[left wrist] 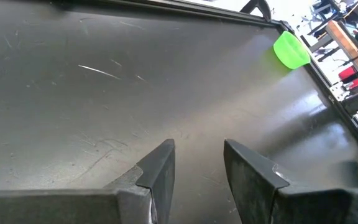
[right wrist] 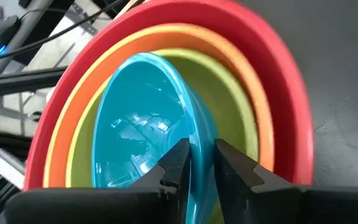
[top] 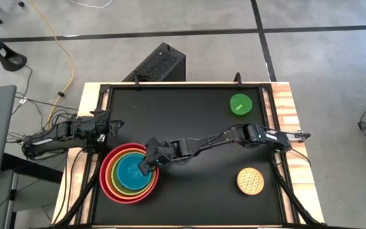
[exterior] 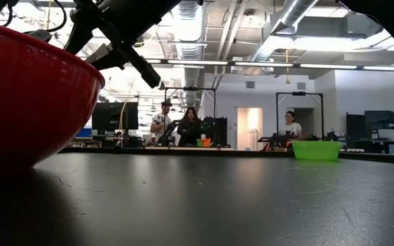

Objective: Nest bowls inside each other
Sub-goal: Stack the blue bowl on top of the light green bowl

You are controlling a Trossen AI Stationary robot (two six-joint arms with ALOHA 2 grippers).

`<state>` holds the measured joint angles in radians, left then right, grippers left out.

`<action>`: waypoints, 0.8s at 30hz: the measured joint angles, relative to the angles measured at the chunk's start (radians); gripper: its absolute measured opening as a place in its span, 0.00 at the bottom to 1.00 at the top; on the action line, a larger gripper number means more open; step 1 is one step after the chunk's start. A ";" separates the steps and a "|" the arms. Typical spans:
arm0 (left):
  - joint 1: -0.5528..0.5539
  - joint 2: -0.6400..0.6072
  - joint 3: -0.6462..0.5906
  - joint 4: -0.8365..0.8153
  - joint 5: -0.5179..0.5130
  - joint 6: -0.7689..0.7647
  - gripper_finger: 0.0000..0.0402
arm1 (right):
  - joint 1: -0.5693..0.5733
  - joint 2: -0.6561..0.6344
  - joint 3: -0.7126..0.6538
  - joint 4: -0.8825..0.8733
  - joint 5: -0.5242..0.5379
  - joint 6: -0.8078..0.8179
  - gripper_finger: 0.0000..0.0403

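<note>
Four bowls sit nested at the table's near left: red (top: 108, 189) outermost, then orange (right wrist: 73, 118), lime green (right wrist: 229, 106) and blue (top: 131, 174) innermost. My right gripper (right wrist: 202, 155) reaches in over them from the right and is closed on the blue bowl's rim. The small speckled yellow bowl (top: 250, 180) rests on the mat at the near right. The smallest bright green bowl (top: 240, 104) stands at the far right. My left gripper (left wrist: 197, 162) waits open by the table's left edge, holding nothing. My right gripper has one finger (right wrist: 178, 163) inside the blue bowl and the other outside, astride the right side of its rim (right wrist: 199, 127). It slants down from the table's right. The fingers touch the rim. The blue bowl is held tilted in the lime green one.
The black mat (top: 189, 121) lies bare between the nested bowls and the two small bowls. A raised frame (top: 269, 102) runs along the table's sides. A black box (top: 161, 63) stands on the floor beyond the far edge. People stand in the room behind.
</note>
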<state>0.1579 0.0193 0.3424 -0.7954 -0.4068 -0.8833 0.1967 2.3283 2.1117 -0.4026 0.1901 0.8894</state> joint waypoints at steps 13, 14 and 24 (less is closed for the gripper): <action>0.000 0.000 0.000 0.000 0.000 0.000 0.32 | 0.003 0.000 0.000 0.056 -0.032 0.021 0.22; 0.000 0.000 0.000 0.000 0.000 0.000 0.32 | 0.003 0.000 0.000 0.055 -0.032 0.022 0.23; 0.000 0.000 0.000 0.000 0.001 0.001 0.32 | -0.009 -0.001 0.000 0.051 -0.080 0.055 0.50</action>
<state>0.1581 0.0193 0.3424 -0.7956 -0.4054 -0.8825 0.1878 2.3272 2.1117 -0.3514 0.1100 0.9442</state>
